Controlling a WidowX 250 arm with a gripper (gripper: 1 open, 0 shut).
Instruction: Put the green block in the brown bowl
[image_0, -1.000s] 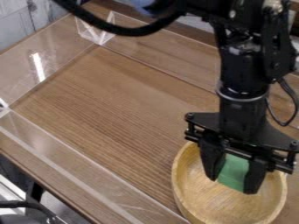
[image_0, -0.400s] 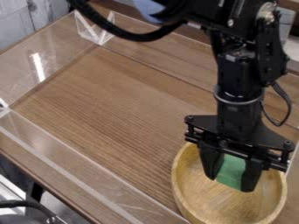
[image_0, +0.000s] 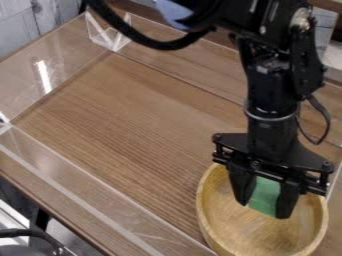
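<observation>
1. Your brown bowl (image_0: 227, 225) sits at the near right corner of the wooden table (image_0: 120, 120), directly beneath the fingers, its pale rim ringing them on the left and front.
2. Your gripper (image_0: 271, 196) hangs nearly straight down over the bowl, fingers (image_0: 246, 188) pinched on the green block (image_0: 273, 195), which stands upright between them.
3. Against the frames from a second ago, little has shifted: the block has dipped only slightly, now just inside the rim and above the bowl's floor.
4. That leaves you, by my reading, one step short: lower slightly if you wish, then part the fingers and let the block drop.
</observation>
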